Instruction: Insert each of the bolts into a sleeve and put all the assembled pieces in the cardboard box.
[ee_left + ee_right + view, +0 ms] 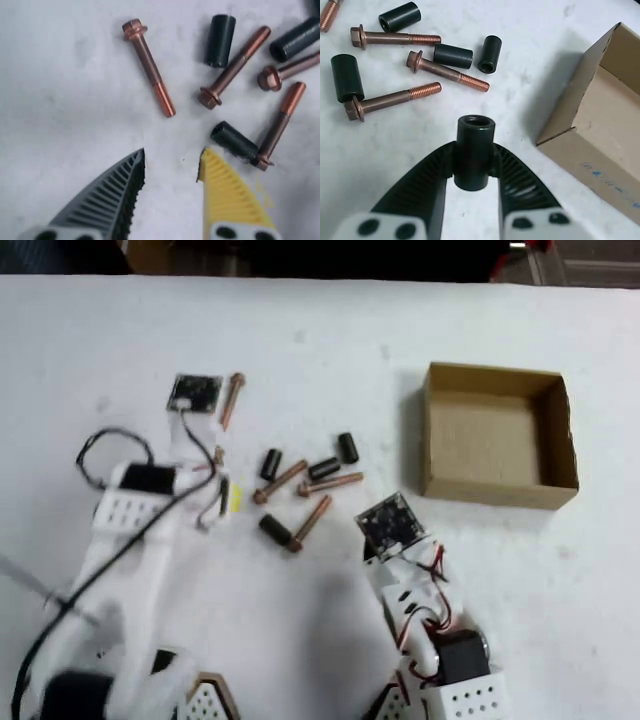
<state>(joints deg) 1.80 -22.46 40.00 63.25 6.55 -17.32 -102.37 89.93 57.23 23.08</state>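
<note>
My right gripper [473, 150] grips a black sleeve [475, 131] near the cardboard box [585, 167]. My left gripper [172, 160] hangs open over the table near a bolt [149, 67]. I judge insertion comes next: left must grab that bolt.

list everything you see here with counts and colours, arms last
bolts: five, copper; three lie in the mid-table cluster, two lie apart to its left in the high view
sleeves: five, black; four lie among the clustered bolts, one is in the right gripper
cardboard box: one, brown, open top, nothing seen inside; right of the cluster in the high view
table: one, white, under everything
left gripper: one, grey and yellow fingers, open, over bare table beside the bolts
right gripper: one, black fingers, shut on a sleeve, between the cluster and the box
</note>
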